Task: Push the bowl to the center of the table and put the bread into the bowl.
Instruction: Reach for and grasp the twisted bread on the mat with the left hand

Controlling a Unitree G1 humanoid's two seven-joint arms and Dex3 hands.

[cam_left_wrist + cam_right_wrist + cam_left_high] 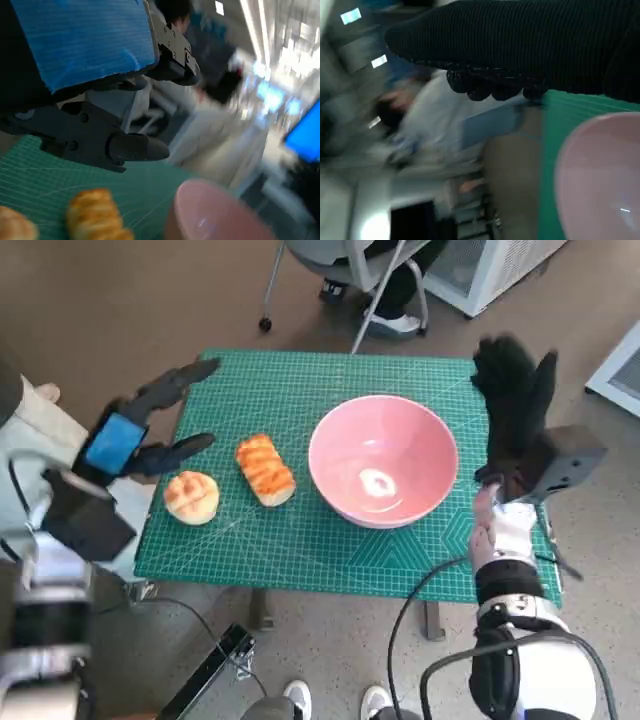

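— Pink bowl (383, 459) from the head camera: it sits right of the mat's (270, 385) middle, just inboard of the right hand (512, 410), whose gloved fingers are spread and hold nothing. Touching the rim? I cannot tell.

— And the bread?

— A long loaf (265, 469) and a round bun (191, 497), the loaf between the left hand's (135, 430) fingertips and the bowl, the bun nearer me than those fingers. That hand is spread too, empty.

— The risk?

— If the right hand shoves hard, I judge the bowl could slide into the loaf and knock it along.

— Left wrist camera?

— Black fingers (100, 140) hang apart above the mat (30, 175), the loaf (95, 215) under their tips, the bowl's (210, 212) rim past it. The picture is blurred, so a closing grip could miss or clip the bun (15, 227) beside it.

— Right wrist camera?

— Glove (520, 45) above, bowl (600, 175) close under the fingers, a gap visible, mat (580, 107) between. A push high on the rim might tip it, I think.
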